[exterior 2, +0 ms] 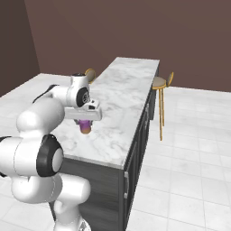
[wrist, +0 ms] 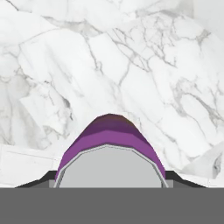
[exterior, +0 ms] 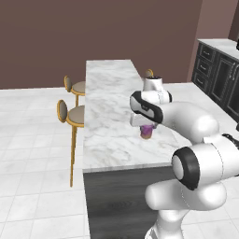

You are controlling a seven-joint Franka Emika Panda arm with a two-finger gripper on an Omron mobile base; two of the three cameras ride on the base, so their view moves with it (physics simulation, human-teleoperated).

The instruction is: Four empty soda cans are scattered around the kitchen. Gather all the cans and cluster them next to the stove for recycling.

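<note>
Our hand (exterior: 147, 127) is clenched around the purple can (exterior: 146, 132), which hangs just above the marble tabletop (exterior: 112, 93), toward its near end. In the hand view the can's silver top sits right between the dark tips, so we judge the grip high on the can; a fast swing could tilt it or let it slip. The stove isn't in sight here, so a long carry likely remains. Two stools (exterior: 74, 114) stand at 9 o'clock of the tabletop, dark cabinets (exterior: 219, 74) at 2 o'clock.
</note>
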